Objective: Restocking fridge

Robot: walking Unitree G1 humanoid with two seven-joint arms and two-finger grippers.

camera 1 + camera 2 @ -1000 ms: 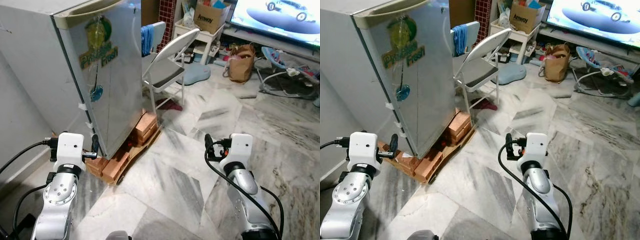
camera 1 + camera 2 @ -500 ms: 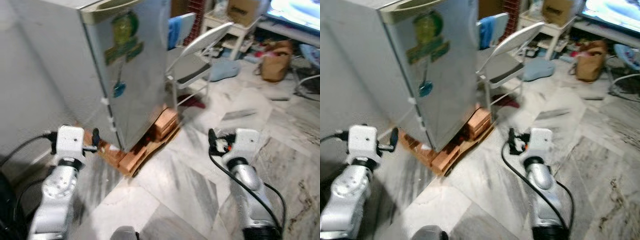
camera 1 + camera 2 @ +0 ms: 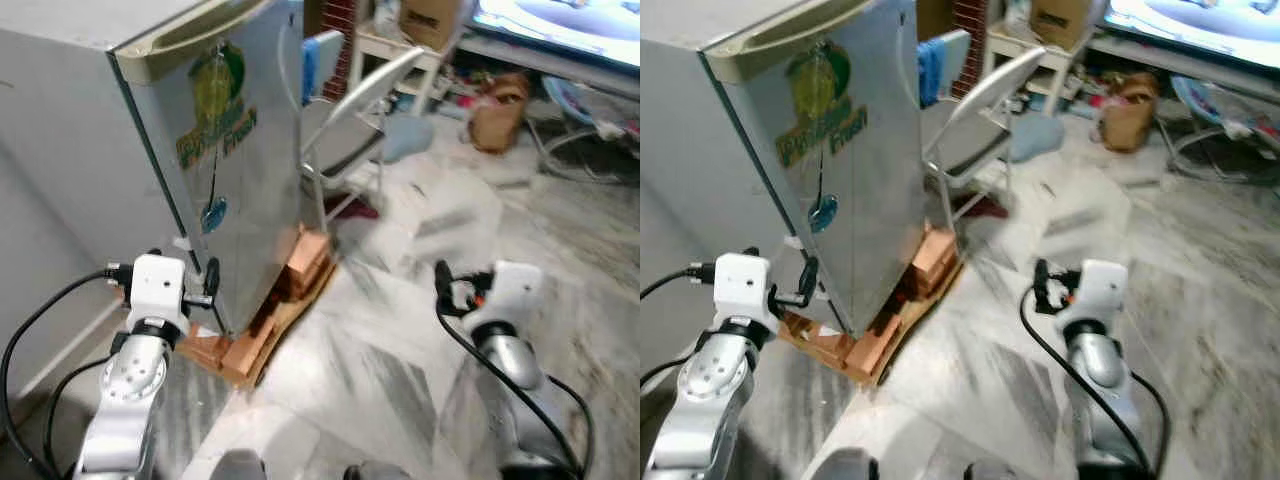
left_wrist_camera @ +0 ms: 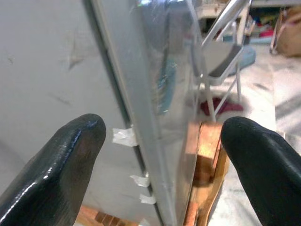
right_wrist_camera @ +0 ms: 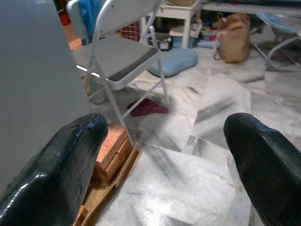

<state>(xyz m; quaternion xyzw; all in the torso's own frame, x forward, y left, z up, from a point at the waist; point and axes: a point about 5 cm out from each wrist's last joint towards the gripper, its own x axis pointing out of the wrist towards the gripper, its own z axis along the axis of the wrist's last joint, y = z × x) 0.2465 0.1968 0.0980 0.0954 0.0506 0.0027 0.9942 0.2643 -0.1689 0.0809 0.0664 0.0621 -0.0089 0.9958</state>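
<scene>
- Approach step judged: closed fridge [image 3: 210, 170] is faced, nothing is held.
- Left gripper [image 4: 164, 155] and right gripper [image 5: 164, 155] fingers are spread apart, empty.
- Next, the door edge must be reached by the left gripper.

Grey fridge [image 3: 150, 130] with a cream top trim and a green-and-yellow sticker [image 3: 215, 100]. Reddish-orange bricks [image 3: 305, 255] beneath it. Grey-veined white marble floor [image 3: 400, 340]. Pale grey folding chair [image 5: 117, 54]; brown paper bag [image 5: 235, 37].

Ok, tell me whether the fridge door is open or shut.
Shut. The fridge door lies flush against the cabinet along its whole edge, with no gap showing, and the left gripper faces that closed seam with open fingers.
</scene>
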